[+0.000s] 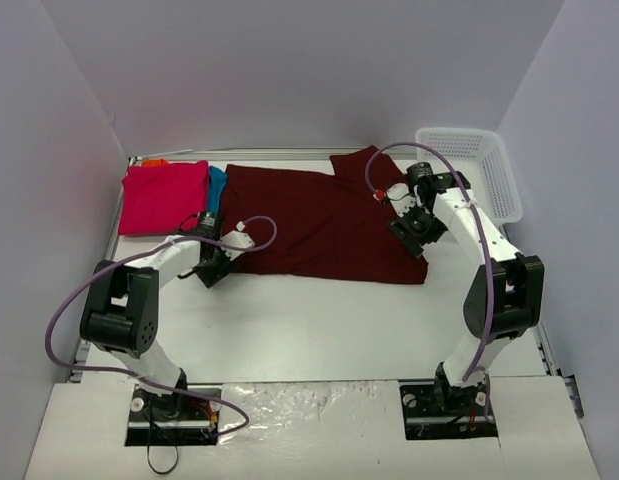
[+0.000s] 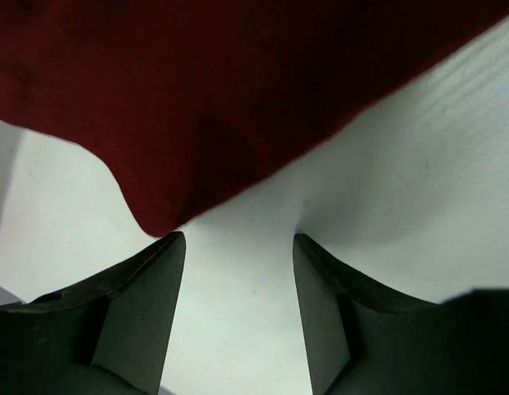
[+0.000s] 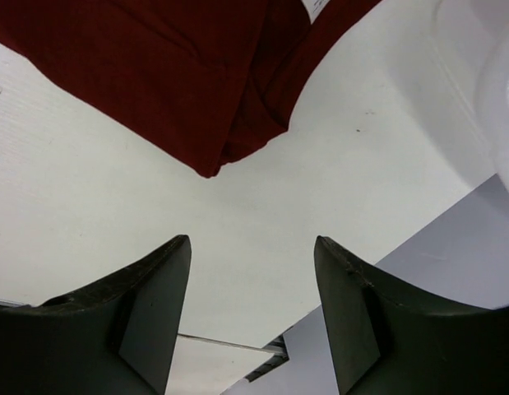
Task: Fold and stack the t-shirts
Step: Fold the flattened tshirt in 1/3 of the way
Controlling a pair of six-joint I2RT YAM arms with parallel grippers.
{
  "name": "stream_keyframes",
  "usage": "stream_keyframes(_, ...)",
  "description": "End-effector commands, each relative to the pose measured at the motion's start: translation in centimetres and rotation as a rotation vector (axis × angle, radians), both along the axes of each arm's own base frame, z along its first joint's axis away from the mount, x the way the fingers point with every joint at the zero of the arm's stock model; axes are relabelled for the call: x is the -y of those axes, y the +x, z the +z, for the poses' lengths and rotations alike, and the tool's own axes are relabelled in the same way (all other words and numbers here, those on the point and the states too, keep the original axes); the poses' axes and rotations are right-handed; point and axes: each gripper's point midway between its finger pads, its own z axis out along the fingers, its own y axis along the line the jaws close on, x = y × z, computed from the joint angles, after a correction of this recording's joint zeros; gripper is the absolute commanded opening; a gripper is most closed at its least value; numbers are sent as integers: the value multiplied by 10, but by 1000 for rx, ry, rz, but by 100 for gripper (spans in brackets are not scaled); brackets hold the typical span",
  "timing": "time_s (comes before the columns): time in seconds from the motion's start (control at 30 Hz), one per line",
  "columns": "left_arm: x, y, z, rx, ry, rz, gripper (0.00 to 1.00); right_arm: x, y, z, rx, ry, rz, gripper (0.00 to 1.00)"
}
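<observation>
Our left gripper [image 2: 238,240] and right gripper [image 3: 252,240] hover over the table [image 1: 319,320], jaws apart and empty, with a corner of the maroon t-shirt [image 1: 319,220] just ahead of each. Beyond the left lie the pink t-shirt [image 1: 166,195] and teal t-shirt [image 1: 217,185]; beyond the right stands the white basket [image 1: 469,160].

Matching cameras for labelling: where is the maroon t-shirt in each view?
Top external: maroon t-shirt laid out wide across the middle of the white table.
Left wrist: fills the top of the picture, one corner dipping down left of centre.
Right wrist: upper left, a folded corner pointing down.
Shared landmark: the white table, bare just below the shirt's edge in all three.
</observation>
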Motion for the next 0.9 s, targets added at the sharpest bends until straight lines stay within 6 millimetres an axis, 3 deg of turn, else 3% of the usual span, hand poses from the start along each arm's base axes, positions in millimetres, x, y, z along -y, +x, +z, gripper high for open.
stream_keyframes(0.0,3,3,-7,-13,-15,-38,53,1,-12,-4,-31,40,-16,58)
stream_keyframes(0.23,-3,18,-11,4,22,-32,52,-1,-12,-11,-47,69,-44,57)
stream_keyframes(0.47,-13,18,-5,14,74,-46,51,6,-19,-25,-102,58,-52,57)
stream_keyframes(0.57,-15,15,-7,0,85,-65,43,5,-30,-36,-171,59,-31,57)
stream_keyframes(0.6,-16,14,-11,-16,89,-68,33,5,-34,-40,-194,59,-30,57)
stream_keyframes(0.67,-18,13,-14,-35,90,-73,21,7,-40,-44,-226,64,-25,57)
stream_keyframes(0.7,-19,13,-16,-45,90,-75,6,7,-42,-44,-233,65,-24,57)
stream_keyframes(0.73,-19,10,-22,-72,87,-78,3,9,-47,-46,-245,64,-19,57)
stream_keyframes(0.87,-18,10,-27,-86,78,-83,2,17,-57,-48,-264,54,-24,57)
